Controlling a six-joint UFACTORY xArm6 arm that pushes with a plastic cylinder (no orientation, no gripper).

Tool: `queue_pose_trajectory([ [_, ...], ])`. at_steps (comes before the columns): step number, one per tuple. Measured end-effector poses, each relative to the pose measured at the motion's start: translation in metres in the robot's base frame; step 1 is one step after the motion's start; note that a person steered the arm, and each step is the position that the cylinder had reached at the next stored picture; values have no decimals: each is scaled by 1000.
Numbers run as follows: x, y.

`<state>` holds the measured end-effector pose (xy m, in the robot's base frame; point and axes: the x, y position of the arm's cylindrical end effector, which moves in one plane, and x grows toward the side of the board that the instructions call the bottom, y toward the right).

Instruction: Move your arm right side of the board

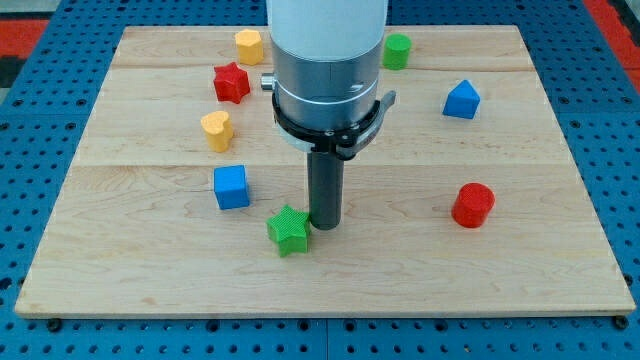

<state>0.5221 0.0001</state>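
My tip point(325, 224) rests on the wooden board point(400, 270) near its middle, a little below centre. It stands right beside the green star block point(289, 230), at that block's upper right, touching or nearly touching it. A blue cube point(231, 187) lies to the tip's left. A red cylinder point(473, 205) lies on the view's right, well apart from the tip. A blue house-shaped block point(461, 99) sits at the upper right.
A yellow heart block point(216, 130), a red star block point(231, 82) and a yellow block point(249, 46) lie at the upper left. A green cylinder point(397, 51) sits near the top edge. The arm's grey body point(328, 70) hides the board's top centre.
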Motion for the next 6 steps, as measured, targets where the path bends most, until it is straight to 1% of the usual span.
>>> queue_pose_trajectory([
  [1, -38, 33],
  [2, -87, 84],
  [3, -89, 152],
  [4, -78, 217],
  [5, -14, 221],
  [6, 27, 207],
])
